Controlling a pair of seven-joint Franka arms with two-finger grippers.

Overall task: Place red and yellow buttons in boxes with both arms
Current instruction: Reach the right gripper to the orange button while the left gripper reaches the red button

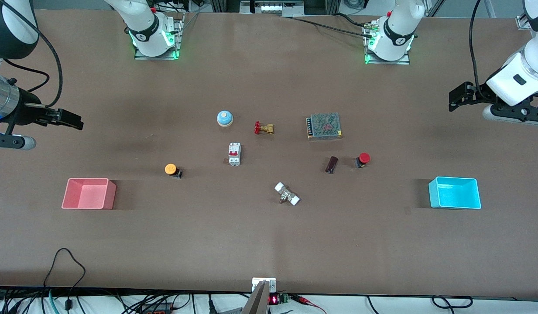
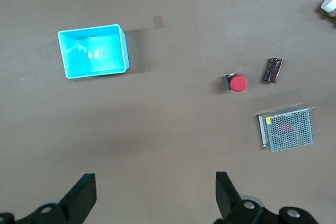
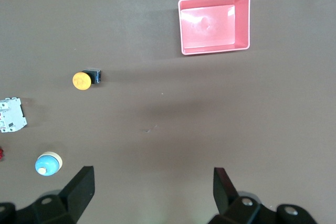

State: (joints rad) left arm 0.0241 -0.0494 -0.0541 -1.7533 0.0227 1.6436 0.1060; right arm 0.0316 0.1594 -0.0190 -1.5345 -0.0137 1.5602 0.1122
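The yellow button (image 1: 171,169) stands on the table beside the pink box (image 1: 89,193); both show in the right wrist view, button (image 3: 82,80) and box (image 3: 214,23). The red button (image 1: 363,159) stands between the table's middle and the cyan box (image 1: 454,192); both show in the left wrist view, button (image 2: 237,83) and box (image 2: 94,51). Both boxes are empty. My right gripper (image 1: 72,120) is open and empty, up over bare table at its end (image 3: 153,190). My left gripper (image 1: 460,97) is open and empty, up over bare table at its end (image 2: 156,192).
In the table's middle are a blue dome bell (image 1: 224,118), a brass valve with a red handle (image 1: 263,128), a white circuit breaker (image 1: 234,154), a metal mesh power supply (image 1: 324,125), a small dark cylinder (image 1: 331,164) and a white-capped fitting (image 1: 287,194).
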